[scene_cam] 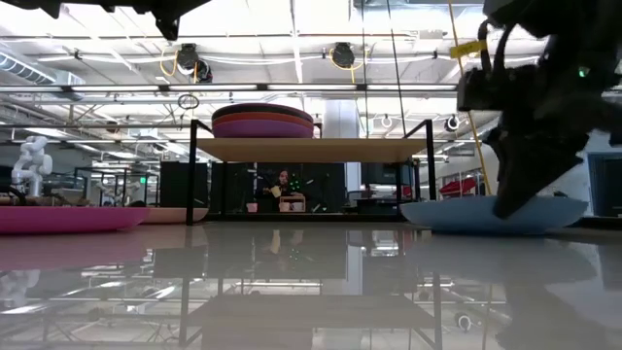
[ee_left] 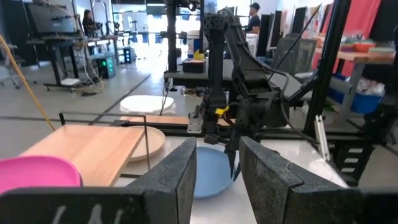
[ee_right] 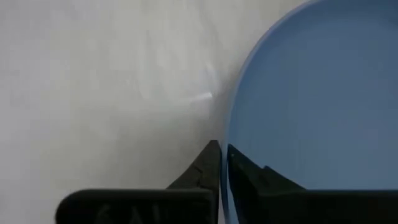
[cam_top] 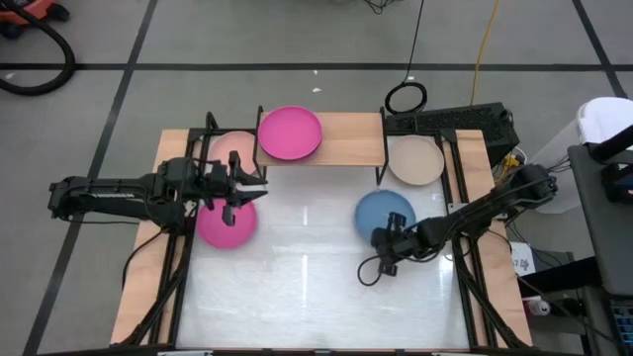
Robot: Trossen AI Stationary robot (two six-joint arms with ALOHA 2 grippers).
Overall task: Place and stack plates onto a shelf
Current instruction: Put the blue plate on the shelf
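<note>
The shelf [cam_top: 341, 148] stands at the table's far edge and carries a stack of plates topped by a hot pink plate [cam_top: 290, 133]; the low view shows the stack [scene_cam: 262, 121] from the side. A light pink plate [cam_top: 229, 146] lies left of the shelf, and a beige plate [cam_top: 415, 160] lies to its right. A magenta plate [cam_top: 226, 223] lies flat on the table under my left gripper [cam_top: 247, 188], which is open and raised above it. The blue plate [cam_top: 384, 211] lies right of centre. My right gripper [cam_top: 382, 240] is shut on its near rim. My right gripper pinches the blue plate's rim [ee_right: 227, 140] on the side nearest the table's near edge. One finger [ee_right: 252, 174] is inside the plate and one finger [ee_right: 202, 171] outside. The fingers point down from above. The plate's underside [scene_cam: 486, 222] sits at table level.
The shelf's black legs [cam_top: 382, 163] stand between the blue and beige plates. Black frame rails [cam_top: 460, 188] run along both wooden table sides. The white middle of the table [cam_top: 307, 267] is bare. People show far off in the room [ee_left: 254, 15].
</note>
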